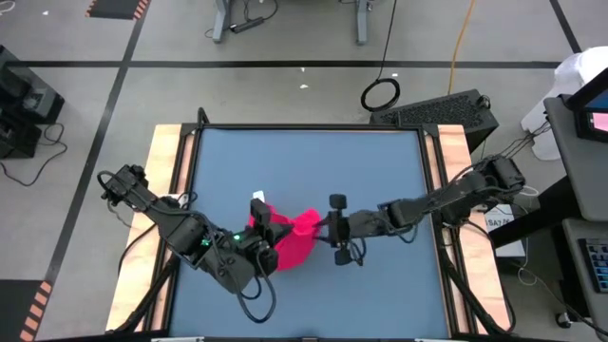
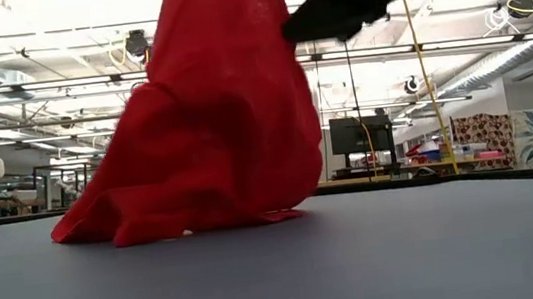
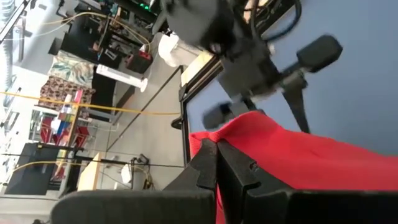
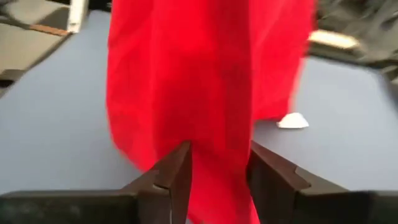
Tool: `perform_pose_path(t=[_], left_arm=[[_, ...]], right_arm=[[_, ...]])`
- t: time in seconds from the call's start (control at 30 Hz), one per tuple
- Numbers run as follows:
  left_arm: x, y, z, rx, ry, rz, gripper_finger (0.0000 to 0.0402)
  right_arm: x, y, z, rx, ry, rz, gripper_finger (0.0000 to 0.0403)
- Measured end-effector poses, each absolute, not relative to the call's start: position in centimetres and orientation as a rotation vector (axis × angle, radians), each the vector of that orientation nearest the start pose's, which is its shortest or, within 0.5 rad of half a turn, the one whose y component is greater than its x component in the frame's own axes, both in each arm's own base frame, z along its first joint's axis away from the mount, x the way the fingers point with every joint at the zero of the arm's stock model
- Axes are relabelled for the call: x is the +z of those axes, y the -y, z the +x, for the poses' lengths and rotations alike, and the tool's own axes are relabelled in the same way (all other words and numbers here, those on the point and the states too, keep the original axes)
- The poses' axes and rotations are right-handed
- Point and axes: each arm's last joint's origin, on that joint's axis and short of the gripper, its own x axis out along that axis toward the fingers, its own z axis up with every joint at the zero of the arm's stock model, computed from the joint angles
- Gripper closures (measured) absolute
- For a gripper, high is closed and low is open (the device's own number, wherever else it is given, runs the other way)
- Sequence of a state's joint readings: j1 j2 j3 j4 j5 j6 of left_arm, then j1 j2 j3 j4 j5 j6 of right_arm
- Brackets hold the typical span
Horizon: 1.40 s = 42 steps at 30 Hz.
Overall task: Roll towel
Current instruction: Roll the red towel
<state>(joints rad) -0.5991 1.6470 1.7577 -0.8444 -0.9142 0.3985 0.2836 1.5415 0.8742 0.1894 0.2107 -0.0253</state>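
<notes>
The bright pinkish-red cloth towel (image 1: 290,239) is held up off the blue tabletop (image 1: 313,161) between the two arms, a little nearer the table's front edge than its middle. In the low view the towel (image 2: 209,126) hangs in a bunched drape, only its lower folds resting on the surface. A small white tag (image 4: 292,121) is seen at one edge.

The left arm is reached in from the left edge, elbow bent, and the left gripper (image 1: 261,239) is clenched on the towel's left edge; its fingers (image 3: 214,171) are pressed together over the red fabric.

The right arm is stretched low and nearly straight from the right edge, and the right gripper (image 1: 323,228) is part open around the towel's right end, cloth between its fingers (image 4: 180,171).
</notes>
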Motion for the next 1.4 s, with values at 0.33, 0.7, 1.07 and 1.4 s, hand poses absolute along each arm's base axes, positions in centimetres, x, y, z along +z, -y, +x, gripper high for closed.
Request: perform_pose_path(t=[0.33, 0.7, 1.07, 1.4], left_arm=[[41.9, 15.8, 28.1, 0.330, -0.533, 0.857, 0.0398], [46.8, 13.4, 25.5, 0.387, -0.362, 0.816, 0.0398], [48.5, 10.7, 24.2, 0.443, -0.338, 0.777, 0.0398], [48.3, 9.2, 24.7, 0.505, -0.362, 0.704, 0.0398]], right_arm=[[17.1, -10.9, 32.4, 0.169, -0.611, -0.048, 0.0269], [13.8, -11.9, 34.2, 0.136, -0.539, -0.035, 0.0276], [18.5, -10.8, 32.5, 0.007, -0.507, -0.114, 0.0392], [23.0, -9.6, 28.3, -0.036, -0.603, -0.029, 0.0372]])
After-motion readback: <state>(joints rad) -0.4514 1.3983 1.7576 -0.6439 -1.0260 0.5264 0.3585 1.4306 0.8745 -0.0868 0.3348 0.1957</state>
